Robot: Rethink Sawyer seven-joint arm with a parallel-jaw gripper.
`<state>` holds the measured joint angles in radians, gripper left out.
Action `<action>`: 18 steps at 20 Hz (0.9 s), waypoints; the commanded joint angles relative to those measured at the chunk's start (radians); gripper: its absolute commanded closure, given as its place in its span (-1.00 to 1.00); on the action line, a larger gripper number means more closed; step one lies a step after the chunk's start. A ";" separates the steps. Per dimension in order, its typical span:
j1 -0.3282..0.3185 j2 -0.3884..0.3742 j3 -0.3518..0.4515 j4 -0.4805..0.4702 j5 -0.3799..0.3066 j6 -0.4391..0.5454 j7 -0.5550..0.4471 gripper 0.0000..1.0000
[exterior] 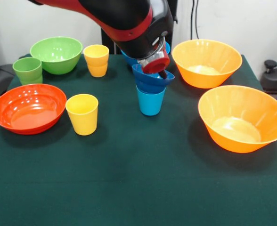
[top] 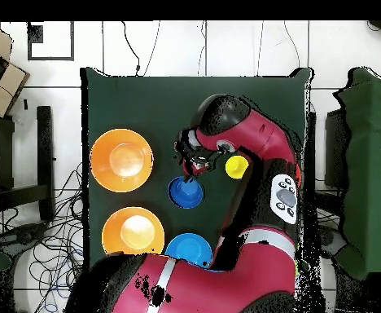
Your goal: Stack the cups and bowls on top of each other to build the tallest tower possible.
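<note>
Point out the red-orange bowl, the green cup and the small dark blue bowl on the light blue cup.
red-orange bowl [exterior: 29, 109]: front view, inner floor.
green cup [exterior: 28, 69]: front view, outer wall near rim.
small dark blue bowl [exterior: 150, 83]: front view, outer wall.

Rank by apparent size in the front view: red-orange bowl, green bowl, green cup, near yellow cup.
1. Red-orange bowl
2. Green bowl, though it sits farther back, so the gap is unsure
3. Near yellow cup and green cup: too alike to rank, and the yellow is nearer.
</note>
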<state>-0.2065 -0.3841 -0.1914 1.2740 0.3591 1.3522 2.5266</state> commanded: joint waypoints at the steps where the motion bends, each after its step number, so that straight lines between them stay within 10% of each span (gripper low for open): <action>1: -0.003 -0.012 0.043 -0.026 -0.016 0.114 0.149 -1.00; 18: -0.012 -0.006 0.012 -0.109 -0.099 0.199 0.069 -1.00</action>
<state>-0.2084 -0.4050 -0.2279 1.2215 0.3337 1.4745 2.5266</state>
